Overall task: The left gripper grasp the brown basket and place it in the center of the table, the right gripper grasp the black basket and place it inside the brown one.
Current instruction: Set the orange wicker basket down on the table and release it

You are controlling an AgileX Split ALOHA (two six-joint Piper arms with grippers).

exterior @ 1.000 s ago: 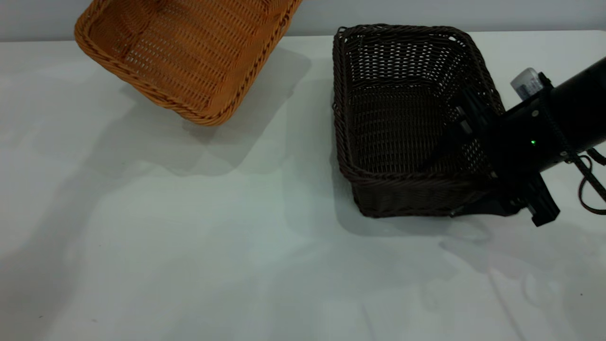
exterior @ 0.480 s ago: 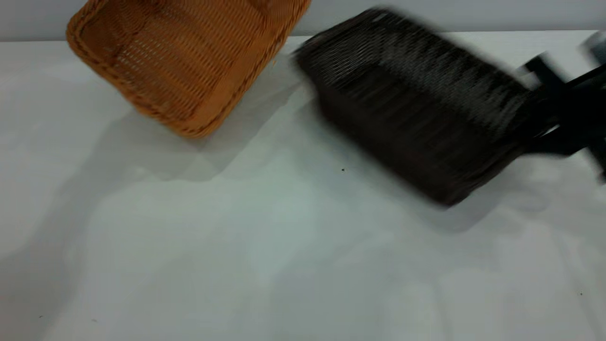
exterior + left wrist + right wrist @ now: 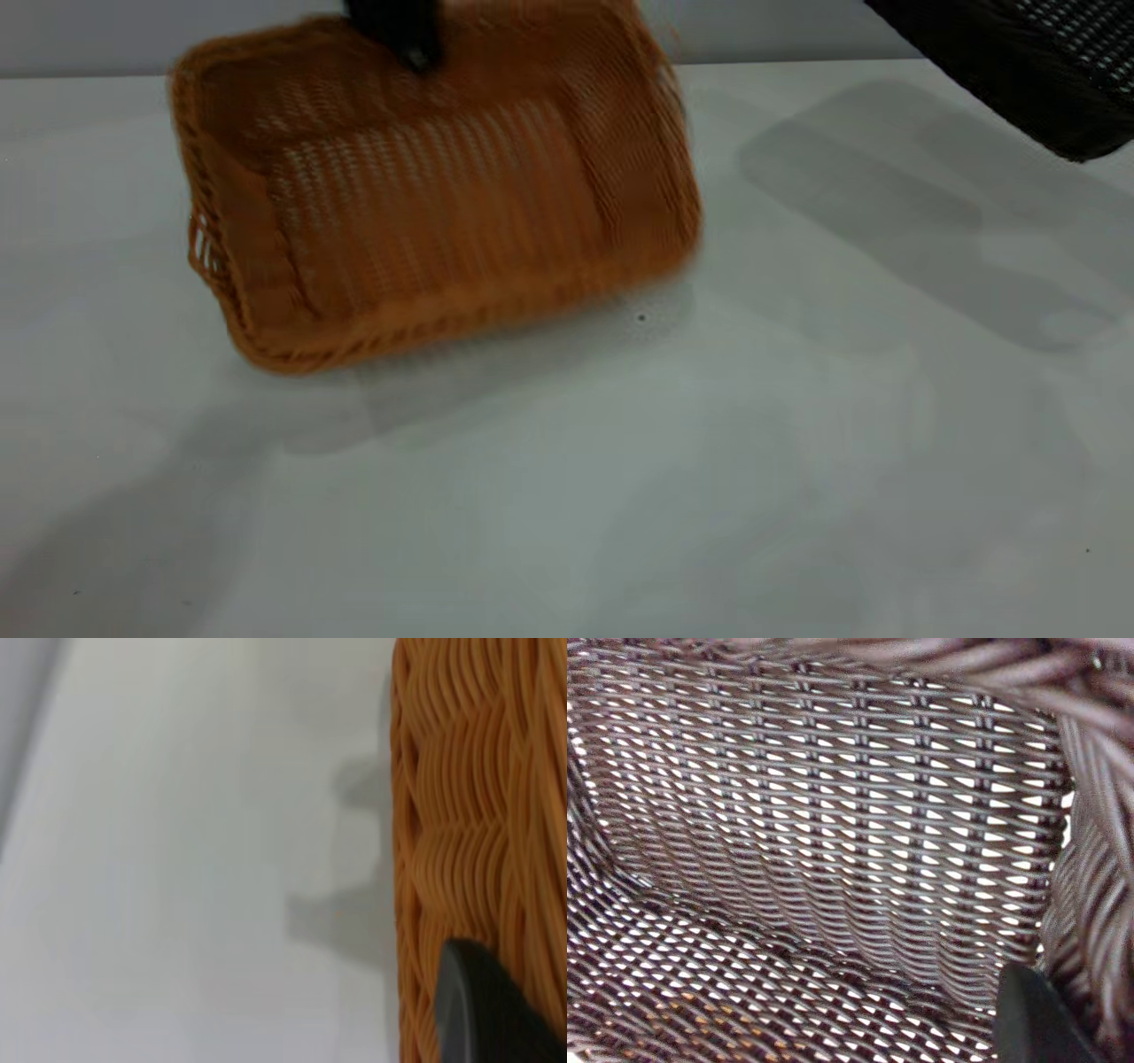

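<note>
Brown basket (image 3: 425,195): swung since a second ago toward bench (image 3: 567,496) centre, tilted, gripped at far rim by left claw (image 3: 399,35); black basket (image 3: 1019,62): lifted off bench, right of brown basket, right claw grip unseen, cannot tell.

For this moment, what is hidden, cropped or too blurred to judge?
- Right tool: out of the exterior view; the right wrist view shows one dark finger against the black basket.
- Black basket: cut off by the exterior view's top-right corner.
- Left tool: cropped at the top edge.
- Brown basket: motion-blurred, contact with the table unclear.
</note>
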